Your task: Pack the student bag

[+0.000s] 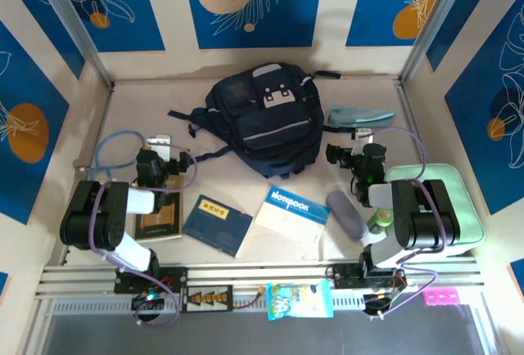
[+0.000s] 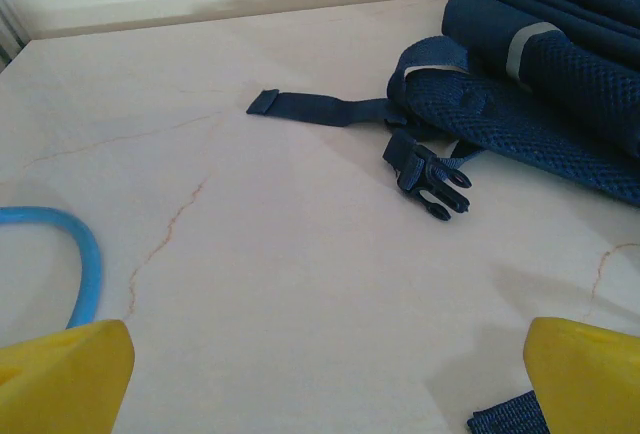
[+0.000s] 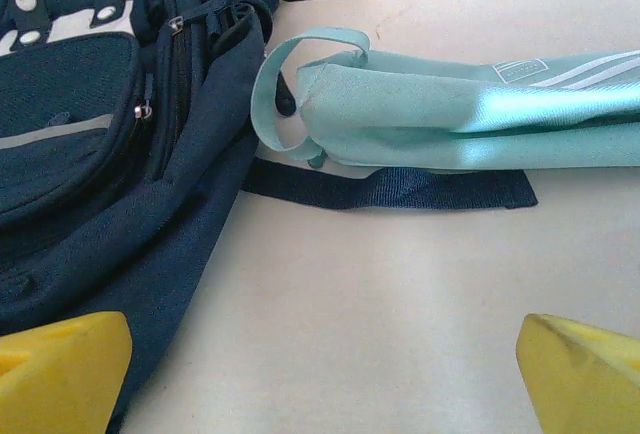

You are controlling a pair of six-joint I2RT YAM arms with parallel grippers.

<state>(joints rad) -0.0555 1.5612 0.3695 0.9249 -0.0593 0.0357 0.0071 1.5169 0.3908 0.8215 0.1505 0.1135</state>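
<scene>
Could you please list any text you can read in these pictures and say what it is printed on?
"NOTEBOOK": on the white and blue notebook.
Yellow label on the dark blue booklet: too blurred to read.
Small tag on the mint case: too small to read.

The word "NOTEBOOK" stands in white capitals across the top of the pale booklet (image 1: 291,212), lower centre of the frame. Left of it, the yellow label (image 1: 215,205) on the dark blue booklet (image 1: 217,226) is too small to read.

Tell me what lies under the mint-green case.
A dark navy strap from the student bag runs beneath the mint-green case, poking out along its near edge. Anything else under it is covered.
</scene>
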